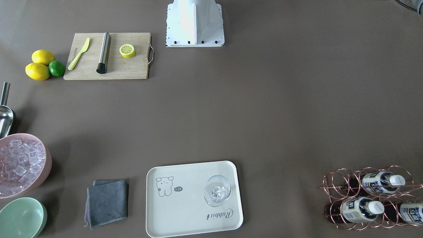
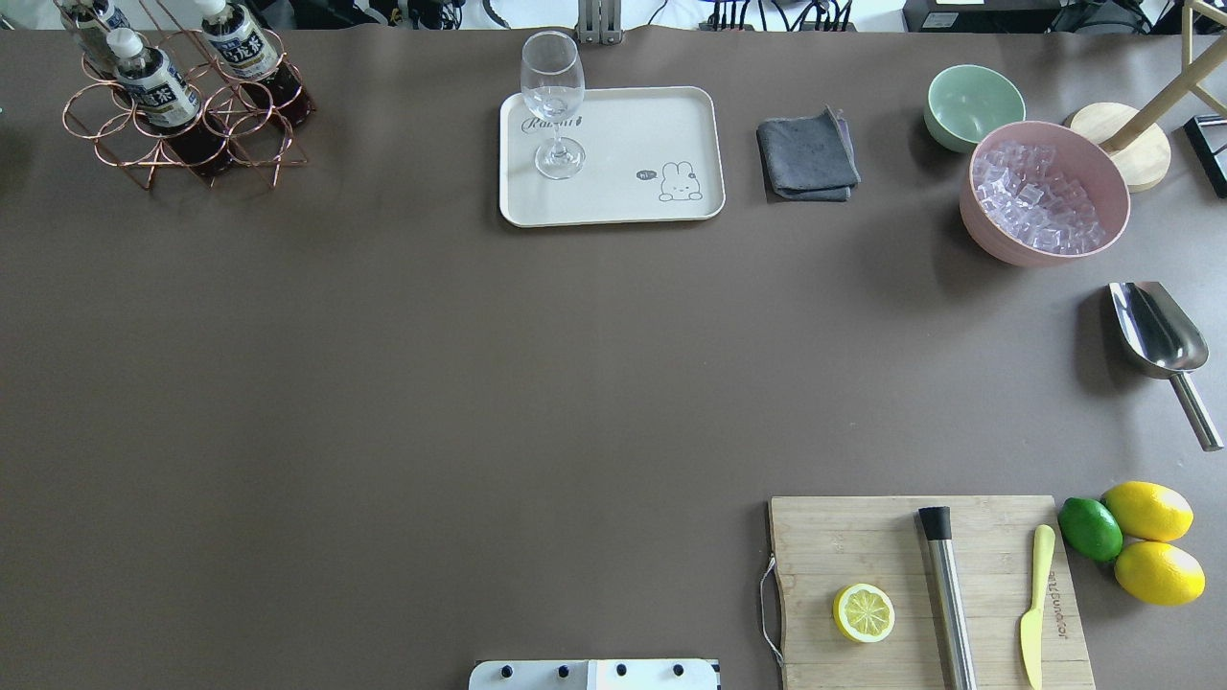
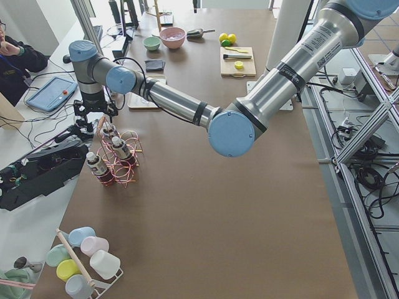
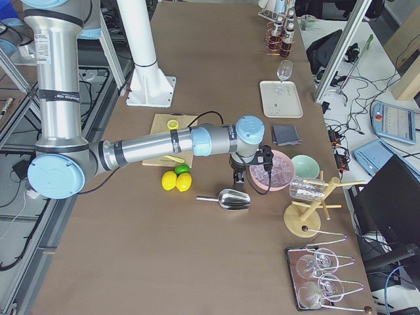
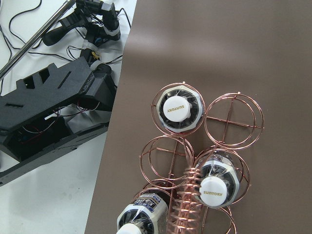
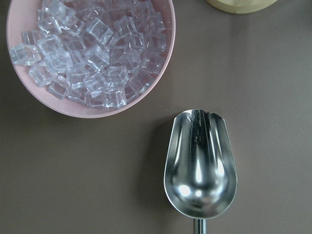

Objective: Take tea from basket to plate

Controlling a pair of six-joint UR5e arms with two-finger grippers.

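Both outstretched: left gripper [image 3: 96, 121] above basket [image 3: 124, 169], right gripper [image 4: 241, 176] above scoop [image 4: 234, 199].

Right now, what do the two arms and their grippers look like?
Both the left arm and right arm are silver tubes with pale-blue joint caps, black bands and printed labels. The left gripper and right gripper are black, each with a black cable.

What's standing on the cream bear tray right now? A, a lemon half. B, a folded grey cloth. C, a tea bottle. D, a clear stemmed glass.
D: the clear stemmed glass stands upright on the cream tray, while all three tea bottles sit in the copper wire rack.
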